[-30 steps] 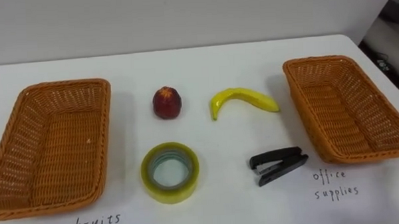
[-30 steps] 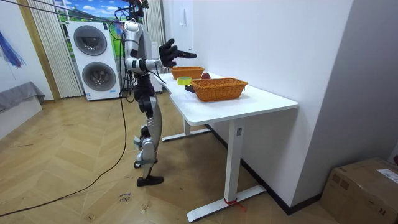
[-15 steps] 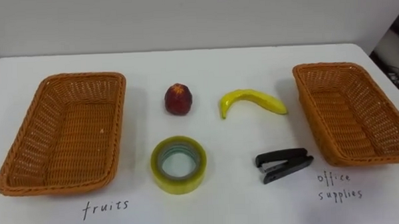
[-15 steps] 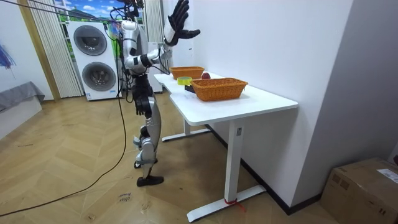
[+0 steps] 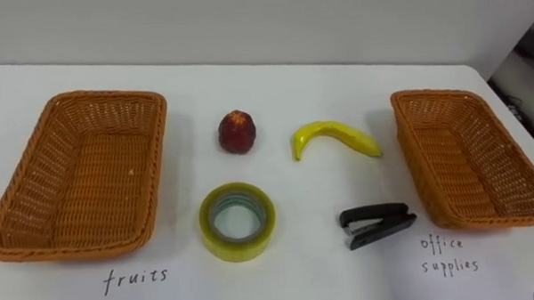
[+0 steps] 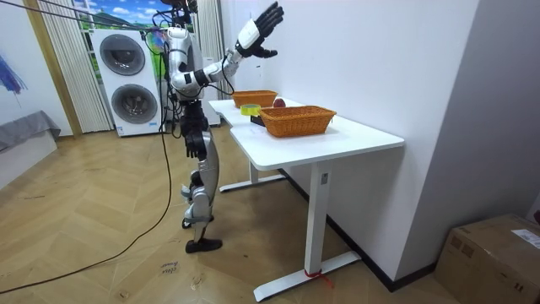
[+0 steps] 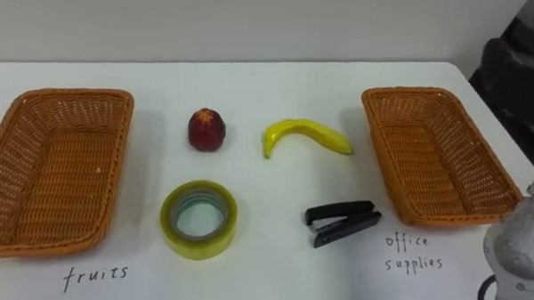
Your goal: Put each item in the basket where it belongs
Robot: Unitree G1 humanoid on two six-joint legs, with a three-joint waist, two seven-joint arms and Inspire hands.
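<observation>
On the white table [image 5: 282,78] a red apple [image 5: 237,132] and a yellow banana [image 5: 333,136] lie side by side in the middle. Nearer me are a yellowish tape roll [image 5: 237,221] and a black stapler [image 5: 377,224]. An empty wicker basket [image 5: 105,96] at the left has "fruits" written below it. A second empty wicker basket [image 5: 430,95] at the right has "office supplies" written below it. In the room view I stand at the table's long side, and my right hand [image 6: 266,19] is raised high above the table, open with fingers spread, holding nothing.
The table stands against a white wall [image 6: 380,59]. Washing machines [image 6: 131,80] stand behind me. A cardboard box [image 6: 494,253] sits on the floor at the room view's lower right.
My right arm has swung up to about head height, hand still open. The eye view has shifted with my head; the things on the table have not moved.
</observation>
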